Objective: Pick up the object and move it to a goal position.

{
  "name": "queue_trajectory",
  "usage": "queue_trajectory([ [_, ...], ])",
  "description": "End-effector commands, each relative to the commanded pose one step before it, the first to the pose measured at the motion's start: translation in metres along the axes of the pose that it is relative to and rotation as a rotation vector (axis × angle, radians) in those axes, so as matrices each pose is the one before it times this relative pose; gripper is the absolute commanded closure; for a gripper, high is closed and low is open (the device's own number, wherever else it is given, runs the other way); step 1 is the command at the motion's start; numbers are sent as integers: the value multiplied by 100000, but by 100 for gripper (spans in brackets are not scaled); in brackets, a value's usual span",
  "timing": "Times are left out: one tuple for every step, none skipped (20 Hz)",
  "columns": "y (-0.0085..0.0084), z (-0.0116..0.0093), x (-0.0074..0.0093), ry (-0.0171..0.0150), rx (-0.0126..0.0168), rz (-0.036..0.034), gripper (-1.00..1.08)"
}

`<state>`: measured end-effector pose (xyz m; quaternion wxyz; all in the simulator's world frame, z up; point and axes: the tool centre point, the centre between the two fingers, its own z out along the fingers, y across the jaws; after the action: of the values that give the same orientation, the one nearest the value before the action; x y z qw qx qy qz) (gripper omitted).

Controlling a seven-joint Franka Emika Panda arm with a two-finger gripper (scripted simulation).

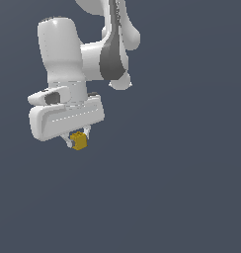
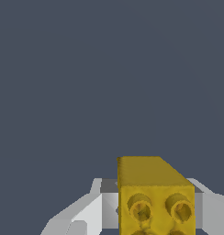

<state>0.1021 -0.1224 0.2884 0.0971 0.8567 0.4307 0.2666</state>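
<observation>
The object is a small mustard-yellow block (image 1: 79, 141) with round studs on one face. It sits between the two short fingers of my white gripper (image 1: 78, 140), which is shut on it below the wide white hand. In the wrist view the block (image 2: 155, 195) fills the space between the grey-white fingers (image 2: 88, 213), its studded face toward the camera. The block appears to hang off any surface. No goal marker shows in either view.
The white arm (image 1: 68, 54) rises above the hand toward the exterior view's top. Everything else in both views is a plain dark grey-blue background.
</observation>
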Motion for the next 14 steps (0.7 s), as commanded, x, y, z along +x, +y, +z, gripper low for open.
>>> queue_trajectory([
  [1892,-1872,161,3503,-3195,-893,108],
  [718,-691,58,1328,-1166,-292,108],
  [706,-679,58,1310,-1145,-286,108],
  [695,-669,58,1295,-1126,-280,108],
  [686,-659,57,1281,-1107,-275,108],
  [678,-652,57,1270,-1093,-271,108],
  [670,-644,57,1259,-1078,-266,108],
  [665,-639,57,1252,-1067,-263,108],
  [660,-633,57,1245,-1057,-259,108],
  [656,-629,57,1241,-1048,-256,108],
  [653,-627,57,1240,-1042,-253,108],
  [652,-624,56,1238,-1036,-250,108],
  [651,-624,57,1241,-1034,-248,108],
  [631,-604,55,1204,-999,-238,108],
])
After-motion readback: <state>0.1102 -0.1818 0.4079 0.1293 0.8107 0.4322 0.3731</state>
